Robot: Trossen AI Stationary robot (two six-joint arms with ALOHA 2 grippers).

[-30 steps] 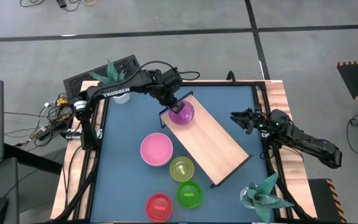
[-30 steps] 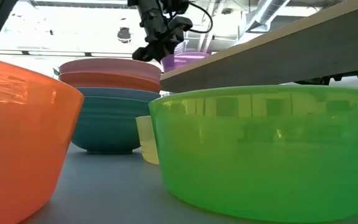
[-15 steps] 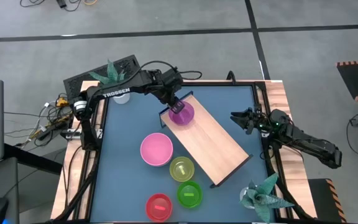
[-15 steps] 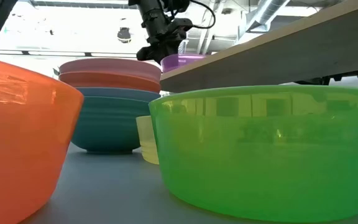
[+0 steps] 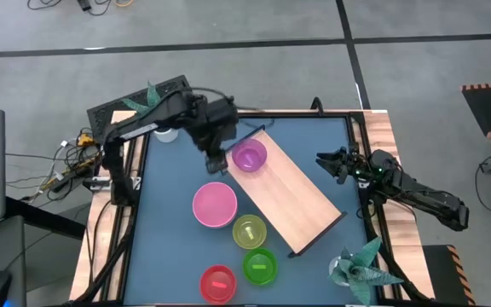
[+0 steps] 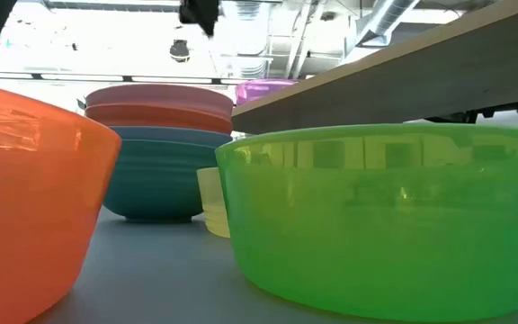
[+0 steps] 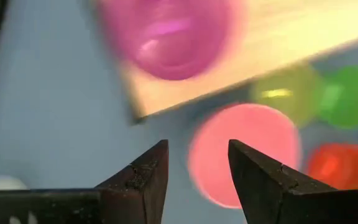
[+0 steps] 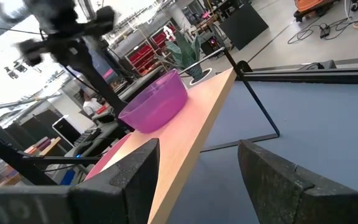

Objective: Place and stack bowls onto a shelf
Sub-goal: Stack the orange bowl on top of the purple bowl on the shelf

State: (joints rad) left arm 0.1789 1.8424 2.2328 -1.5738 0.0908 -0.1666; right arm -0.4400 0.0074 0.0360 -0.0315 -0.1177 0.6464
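Observation:
A purple bowl [image 5: 248, 156] stands on its base on the far-left end of the light wood shelf [image 5: 290, 194]. My left gripper [image 5: 216, 159] hovers open just left of that bowl, above the blue tabletop; its wrist view shows the purple bowl [image 7: 166, 34] and pink bowl [image 7: 244, 152] beyond the spread fingers. On the table near the shelf's left side sit a pink bowl [image 5: 214, 205], a yellow-green bowl [image 5: 249, 230], a green bowl [image 5: 260, 266] and a red bowl [image 5: 218, 283]. My right gripper [image 5: 326, 162] waits open at the table's right edge.
In the low view the pink bowl [image 6: 160, 103] sits stacked in a teal bowl [image 6: 156, 180]. A white pot [image 5: 167, 132] stands at the far-left corner, and a paper plant [image 5: 361, 264] at the near-right corner. Wooden rails run along the table's sides.
My left gripper has opened and let go of the purple bowl. It has then risen and drawn back toward the table's left edge. The bowl stays upright on the shelf's far-left end.

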